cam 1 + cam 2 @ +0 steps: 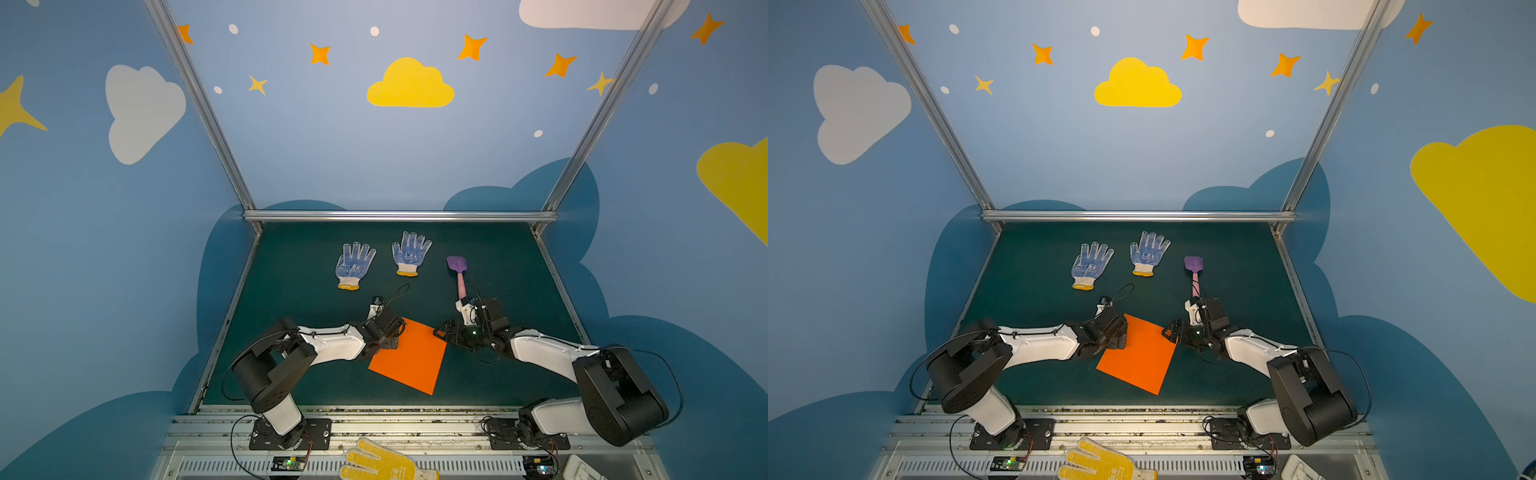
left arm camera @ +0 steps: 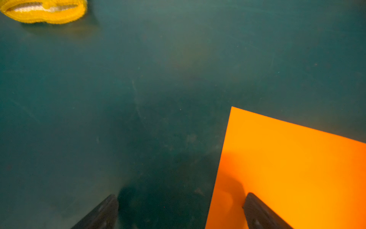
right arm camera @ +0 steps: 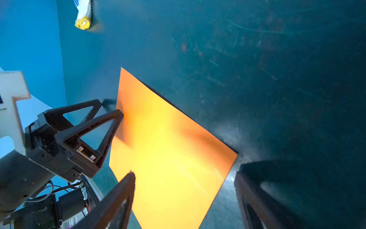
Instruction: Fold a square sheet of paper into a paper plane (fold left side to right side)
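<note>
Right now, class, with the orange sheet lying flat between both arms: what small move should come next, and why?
Probably the left pincer should close on the left edge of the square sheet. The sheet lies flat and unfolded, and that open pincer straddles the edge, with one finger over paper and the other over the mat.

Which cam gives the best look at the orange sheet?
Both top views: the square sheet of paper lies flat, nearly whole; only part of its left edge hides behind the left gripper. Right wrist crops one corner; left wrist shows just one corner.
</note>
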Motion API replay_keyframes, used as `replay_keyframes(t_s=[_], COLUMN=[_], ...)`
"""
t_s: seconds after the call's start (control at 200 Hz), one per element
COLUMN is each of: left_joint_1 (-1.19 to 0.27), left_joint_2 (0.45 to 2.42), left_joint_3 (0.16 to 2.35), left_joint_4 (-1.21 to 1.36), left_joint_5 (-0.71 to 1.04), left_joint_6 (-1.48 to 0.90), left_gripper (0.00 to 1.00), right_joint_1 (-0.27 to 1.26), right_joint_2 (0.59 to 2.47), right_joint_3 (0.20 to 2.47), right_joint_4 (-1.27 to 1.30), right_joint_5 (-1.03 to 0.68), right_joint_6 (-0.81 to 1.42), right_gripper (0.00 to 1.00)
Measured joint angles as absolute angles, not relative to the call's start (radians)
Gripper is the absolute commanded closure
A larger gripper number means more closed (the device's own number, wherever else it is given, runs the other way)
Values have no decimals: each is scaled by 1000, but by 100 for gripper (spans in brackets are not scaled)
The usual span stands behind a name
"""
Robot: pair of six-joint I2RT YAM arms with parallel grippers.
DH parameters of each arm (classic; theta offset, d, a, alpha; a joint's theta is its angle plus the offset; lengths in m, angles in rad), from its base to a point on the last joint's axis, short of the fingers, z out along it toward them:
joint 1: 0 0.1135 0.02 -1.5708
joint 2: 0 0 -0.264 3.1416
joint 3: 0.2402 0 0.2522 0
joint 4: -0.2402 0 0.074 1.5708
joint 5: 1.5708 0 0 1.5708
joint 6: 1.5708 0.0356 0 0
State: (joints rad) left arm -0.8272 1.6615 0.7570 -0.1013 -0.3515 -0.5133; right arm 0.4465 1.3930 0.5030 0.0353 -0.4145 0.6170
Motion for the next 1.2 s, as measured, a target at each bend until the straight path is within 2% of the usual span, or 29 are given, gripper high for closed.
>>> replay_keyframes(t_s=[0.21,0.581,0.926,1.096,1.201], left_joint_1=[-828,-828,-828,-828,-829], left_joint_2=[1663,1666,1666,1666,1666], left_joint_3=[757,757,757,757,757], left_joint_4=[-101,-94,-94,-94,-94], left_joint_5=[-352,-353,-353,-354,-354], left_joint_6=[-514,-514,-515,-517,-517], left_gripper=[0,0,0,0,0], right_joint_1=[472,560,640,656,657], right_joint_2=[1432,1515,1467,1408,1377], right_joint_3=[514,519,479,431,402], right_joint_4=[70,273,262,241,239], right_joint_5=[-428,-458,-525,-522,-515], right_joint_6=[625,726,805,833,845], right_gripper=[19,18,17,20,28])
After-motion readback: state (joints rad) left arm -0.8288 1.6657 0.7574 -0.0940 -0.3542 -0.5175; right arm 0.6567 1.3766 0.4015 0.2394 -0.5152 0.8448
